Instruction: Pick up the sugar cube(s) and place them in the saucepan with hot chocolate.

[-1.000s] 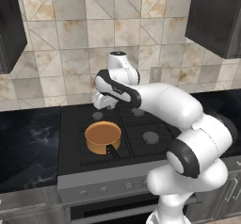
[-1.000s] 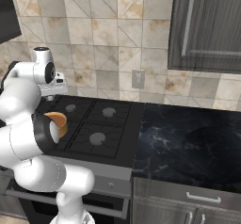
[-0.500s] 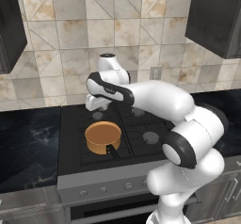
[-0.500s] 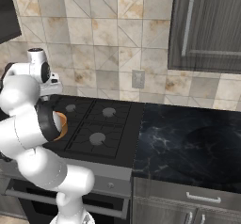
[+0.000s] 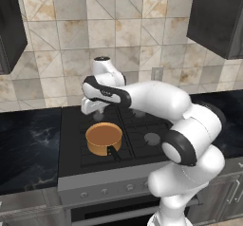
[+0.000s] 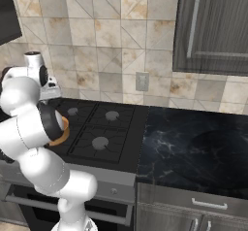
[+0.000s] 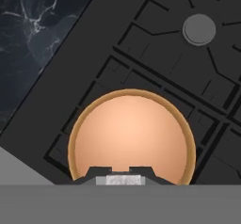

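Note:
The copper-orange saucepan (image 5: pixel 103 137) with a brown inside stands on the front left burner of the stove, its black handle (image 5: pixel 114 153) pointing toward me. My gripper (image 5: pixel 98 117) hangs just above the pan's back rim. In the hand view the saucepan (image 7: pixel 132 133) lies directly below the gripper (image 7: pixel 121 175), which is shut on a small white-grey sugar cube (image 7: pixel 121 180) held between the dark tips. A sliver of the saucepan (image 6: pixel 64 128) shows behind my arm in the right base view.
The black stove (image 5: pixel 142 135) has grates and grey burner caps (image 7: pixel 199 28). Dark marble counter lies to its left (image 5: pixel 28 139) and right (image 6: pixel 193 147). Tiled wall stands behind, dark cabinets hang above.
My arm has swung left and the hand has moved from over the back burners to above the saucepan. The gripper stays shut.

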